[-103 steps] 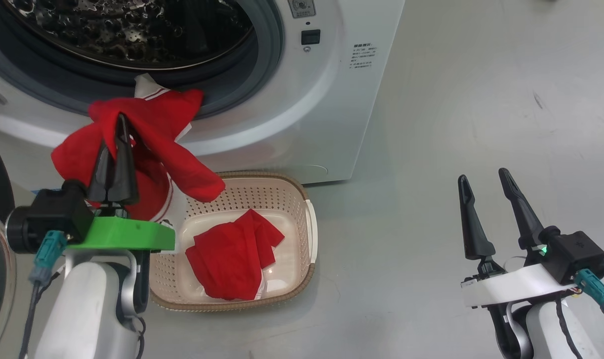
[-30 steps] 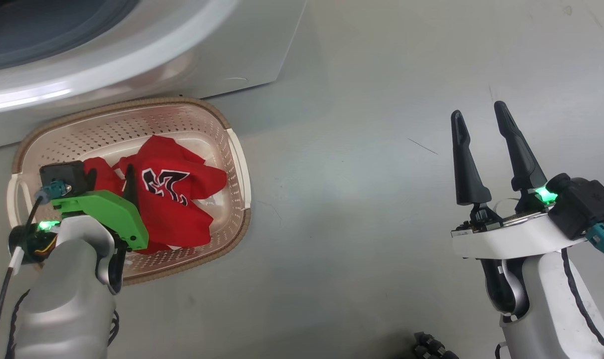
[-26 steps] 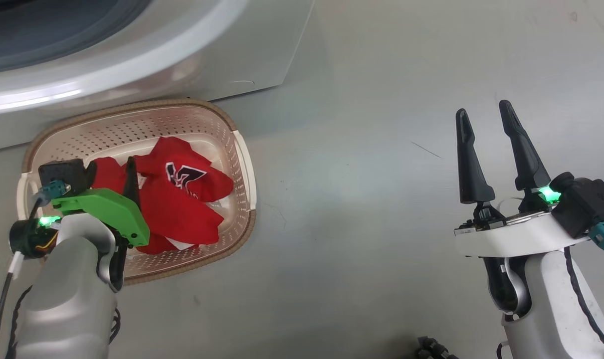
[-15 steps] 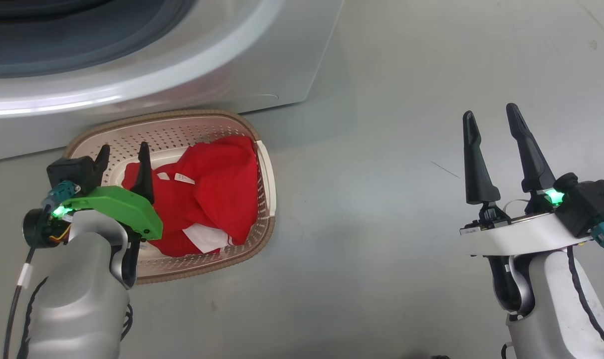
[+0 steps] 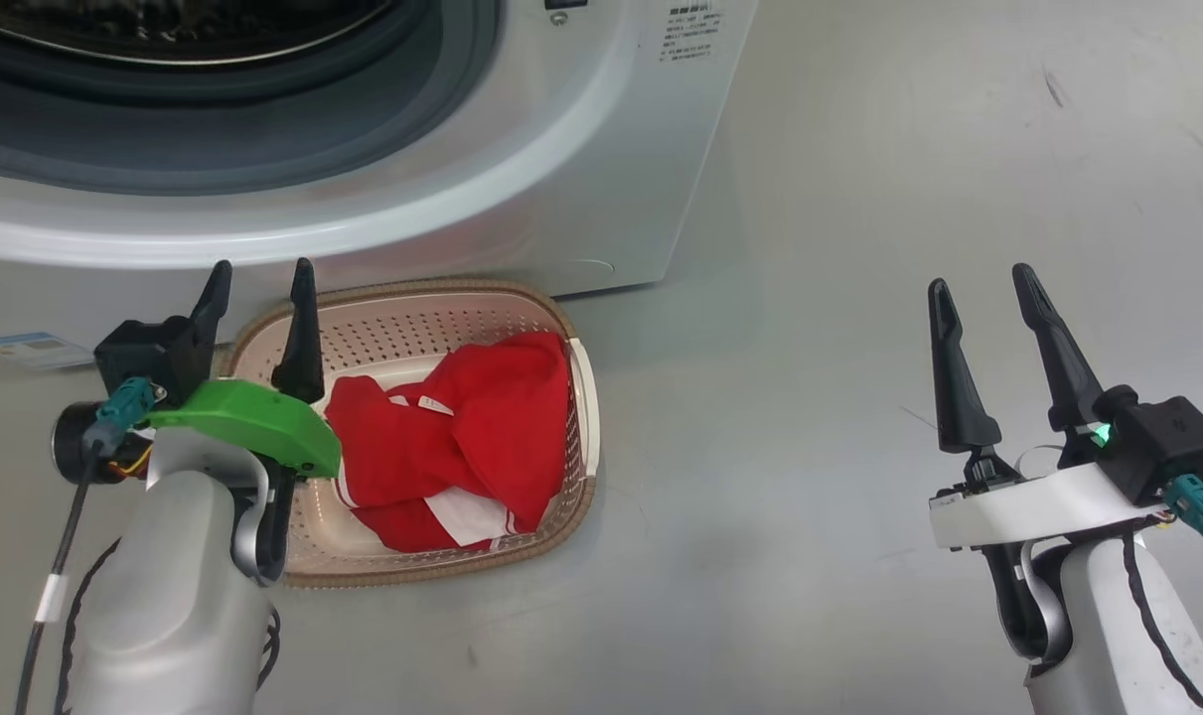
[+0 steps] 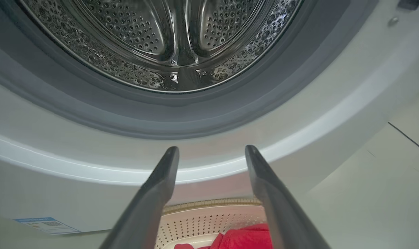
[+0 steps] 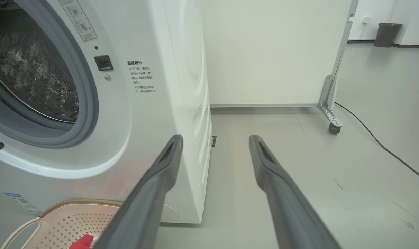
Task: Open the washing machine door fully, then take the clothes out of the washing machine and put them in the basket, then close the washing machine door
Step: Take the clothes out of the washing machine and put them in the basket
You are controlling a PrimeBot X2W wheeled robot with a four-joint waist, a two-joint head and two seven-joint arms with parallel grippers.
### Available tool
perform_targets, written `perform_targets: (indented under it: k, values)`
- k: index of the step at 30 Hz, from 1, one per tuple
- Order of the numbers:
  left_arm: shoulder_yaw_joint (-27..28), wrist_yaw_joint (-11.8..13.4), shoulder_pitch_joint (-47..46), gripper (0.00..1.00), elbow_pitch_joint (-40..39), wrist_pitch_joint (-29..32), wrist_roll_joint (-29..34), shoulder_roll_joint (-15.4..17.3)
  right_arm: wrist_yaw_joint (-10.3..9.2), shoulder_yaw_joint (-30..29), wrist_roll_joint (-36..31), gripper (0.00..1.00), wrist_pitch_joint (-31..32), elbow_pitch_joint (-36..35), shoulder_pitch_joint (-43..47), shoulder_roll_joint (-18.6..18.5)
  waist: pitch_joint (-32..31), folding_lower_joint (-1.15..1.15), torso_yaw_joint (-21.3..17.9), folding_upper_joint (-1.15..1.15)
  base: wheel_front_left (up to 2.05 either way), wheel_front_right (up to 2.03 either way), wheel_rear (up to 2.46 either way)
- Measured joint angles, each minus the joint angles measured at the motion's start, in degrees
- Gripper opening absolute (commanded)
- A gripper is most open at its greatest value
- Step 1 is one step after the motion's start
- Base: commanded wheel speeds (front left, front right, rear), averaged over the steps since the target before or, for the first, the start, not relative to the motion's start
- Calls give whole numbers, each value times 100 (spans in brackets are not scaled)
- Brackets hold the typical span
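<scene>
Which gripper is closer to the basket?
The left gripper, on the green mount, hovers at the rim of the basket; the right gripper stands apart over the floor.

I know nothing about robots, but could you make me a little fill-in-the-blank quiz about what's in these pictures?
The clothes in the basket are coloured ____.
The left gripper and the right gripper both have their jaws ____.
The steel drum of the washing machine is dotted with small round ____.
Missing words: red; open; holes.
</scene>
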Motion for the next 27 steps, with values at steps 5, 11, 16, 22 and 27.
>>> perform_targets:
  k: [5, 11, 16, 22, 27]
  values:
    - [87, 65, 361, 100, -611, 0, 134, -4, 0, -42, -51, 100, 0, 99, 194, -27, -329, 0, 133, 0, 0, 0, 0]
    - [75, 140, 838, 100, -1155, 0, 370, -7, -1, -47, -81, 100, 1, 185, 435, -33, -709, 0, 291, 0, 0, 0, 0]
    - [35, 182, 1289, 100, -1481, 0, 436, -7, -7, -51, -123, 100, 1, 200, 613, -32, -1001, 0, 402, 0, 0, 0, 0]
    - [11, 242, 1769, 100, -1774, 0, 445, -5, -18, -60, -132, 100, 1, 240, 820, -21, -1324, 0, 498, 0, 0, 0, 0]
    - [0, 266, 2106, 100, -1969, 0, 450, -5, -60, -52, -140, 100, 1, 245, 977, -13, -1552, 0, 545, 0, 0, 0, 0]
